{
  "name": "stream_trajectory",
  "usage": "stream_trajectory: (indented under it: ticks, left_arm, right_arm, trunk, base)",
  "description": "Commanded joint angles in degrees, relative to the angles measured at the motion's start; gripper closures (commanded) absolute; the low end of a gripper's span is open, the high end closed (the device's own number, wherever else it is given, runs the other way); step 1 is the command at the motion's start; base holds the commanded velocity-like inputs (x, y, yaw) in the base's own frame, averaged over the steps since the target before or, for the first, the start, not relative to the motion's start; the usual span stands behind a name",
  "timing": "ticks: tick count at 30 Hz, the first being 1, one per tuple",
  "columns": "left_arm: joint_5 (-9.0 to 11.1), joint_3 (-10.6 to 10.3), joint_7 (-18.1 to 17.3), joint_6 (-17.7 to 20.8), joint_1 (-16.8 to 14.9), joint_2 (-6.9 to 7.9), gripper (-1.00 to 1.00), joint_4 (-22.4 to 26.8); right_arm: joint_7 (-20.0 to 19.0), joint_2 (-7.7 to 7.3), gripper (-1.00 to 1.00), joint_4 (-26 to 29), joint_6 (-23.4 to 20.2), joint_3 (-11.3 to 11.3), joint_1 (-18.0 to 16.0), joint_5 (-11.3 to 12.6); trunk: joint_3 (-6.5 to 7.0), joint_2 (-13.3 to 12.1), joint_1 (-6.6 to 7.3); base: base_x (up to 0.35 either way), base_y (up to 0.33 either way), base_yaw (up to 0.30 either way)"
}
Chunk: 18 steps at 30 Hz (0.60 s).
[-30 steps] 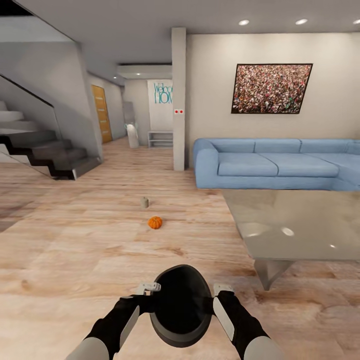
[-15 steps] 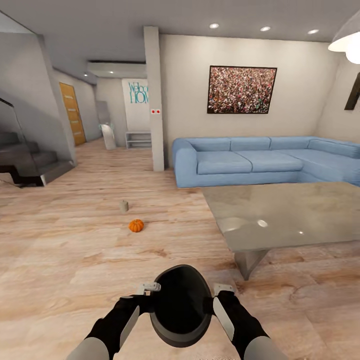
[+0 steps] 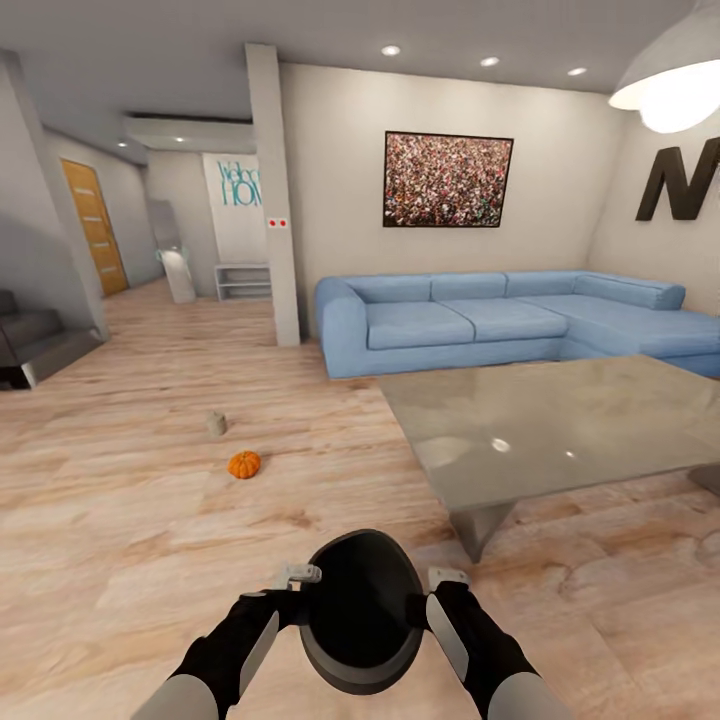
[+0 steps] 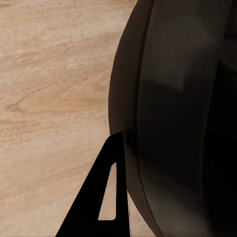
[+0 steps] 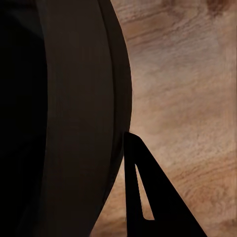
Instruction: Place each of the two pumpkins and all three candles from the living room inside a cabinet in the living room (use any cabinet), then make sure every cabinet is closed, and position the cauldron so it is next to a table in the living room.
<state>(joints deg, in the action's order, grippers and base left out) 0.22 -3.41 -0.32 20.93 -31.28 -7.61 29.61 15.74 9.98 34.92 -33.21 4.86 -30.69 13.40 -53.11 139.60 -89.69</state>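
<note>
I carry the black cauldron [image 3: 362, 610] low in front of me, between both arms. My left gripper [image 3: 300, 584] is shut on its left rim and my right gripper [image 3: 446, 584] on its right rim. The wrist views show the cauldron's dark wall [image 4: 173, 118] [image 5: 64, 118] with one black finger [image 4: 106, 197] [image 5: 143, 197] lying outside it. An orange pumpkin [image 3: 244, 464] rests on the wood floor ahead to the left. A stubby tan candle [image 3: 216, 424] stands just beyond it. The grey low table [image 3: 560, 420] is ahead to the right. The cabinet is out of view.
A blue corner sofa [image 3: 480, 320] lines the far wall behind the table. A white pillar [image 3: 272, 200] stands left of it, with a hallway beyond. Stairs [image 3: 30, 345] are at the far left. Open wood floor [image 3: 120, 540] lies between me and the pumpkin.
The whole view has swung to the right, so stairs, pumpkin and candle sit further left in the picture and more of the table and sofa shows. Arms and cauldron keep their pose.
</note>
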Motion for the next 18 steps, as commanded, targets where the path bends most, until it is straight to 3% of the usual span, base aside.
stream_trajectory:
  ticks: [1, 7, 12, 18]
  left_arm:
    - [1.4, 0.2, -1.4, 0.3, 0.0, -0.04, 1.0, 0.1]
    - [1.4, 0.2, -1.4, 0.3, 0.0, -0.04, 1.0, 0.1]
    - [1.4, 0.2, -1.4, 0.3, 0.0, -0.04, 1.0, 0.1]
    - [1.4, 0.2, -1.5, 0.3, 0.0, -0.04, 1.0, 0.1]
  right_arm:
    - [-5.1, 0.01, 1.0, 0.2, 0.3, -0.1, 0.0, 1.6]
    - [-5.1, 0.01, 1.0, 0.2, 0.3, -0.1, 0.0, 1.7]
    - [-5.1, 0.01, 1.0, 0.2, 0.3, -0.1, 0.0, 1.6]
    - [-5.1, 0.01, 1.0, 0.2, 0.3, -0.1, 0.0, 1.6]
  trunk:
    - [-0.05, 0.0, -0.01]
    - [-0.05, 0.0, -0.01]
    - [-0.05, 0.0, -0.01]
    - [-0.05, 0.0, -0.01]
  base:
    - [0.24, 0.128, -0.03]
    - [0.248, 0.137, -0.028]
    - [0.229, 0.143, -0.157]
    - [0.068, 0.044, -0.126]
